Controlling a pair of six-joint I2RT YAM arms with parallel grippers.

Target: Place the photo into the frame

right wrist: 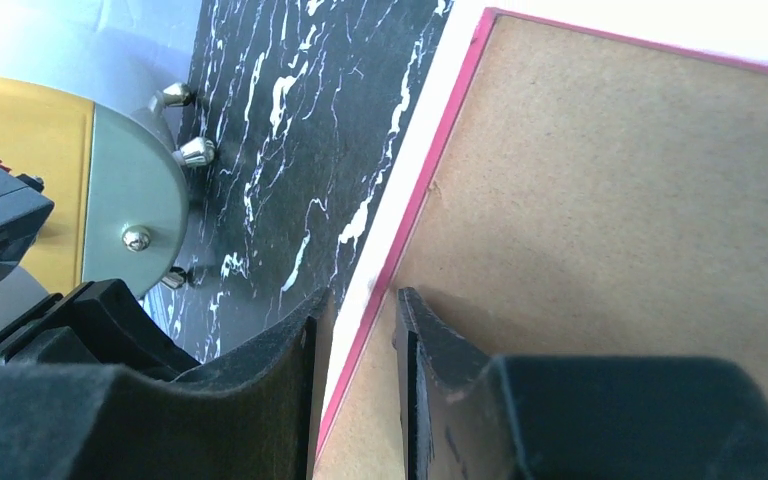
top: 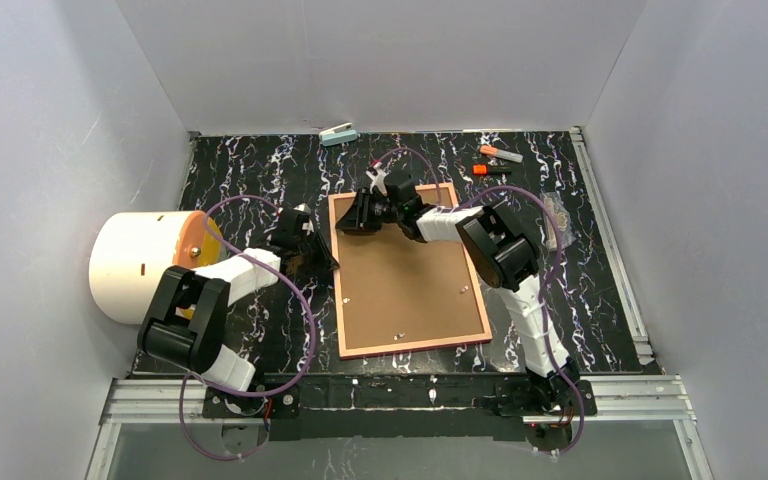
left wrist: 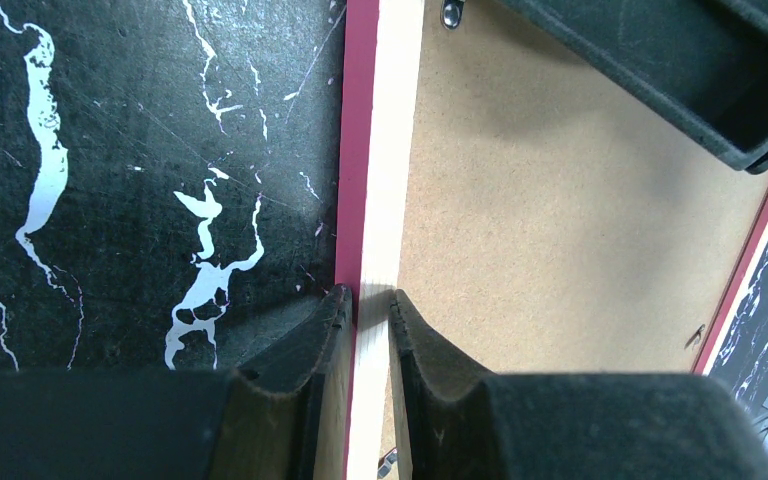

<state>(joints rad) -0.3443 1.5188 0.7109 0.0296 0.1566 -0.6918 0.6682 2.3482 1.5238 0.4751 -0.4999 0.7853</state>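
– So, where does the frame [top: 415,346] lie?
– Flat on the table [top: 250,170], back up, long axis roughly twelve to six. My left gripper [left wrist: 368,295] is pinched narrow on its nine-o'clock rail; my right gripper [right wrist: 360,295] is part open by the rail near the eleven-o'clock corner.
– And the photo?
– Not visible; possibly under the backing board [top: 410,280]. Both arms sit on that left edge, so any lift hinges there, I'd judge.

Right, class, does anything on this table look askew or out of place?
The frame lies slightly crooked to the table edges, with the left gripper and right gripper straddling one long rail. The white cylinder lies on its side.
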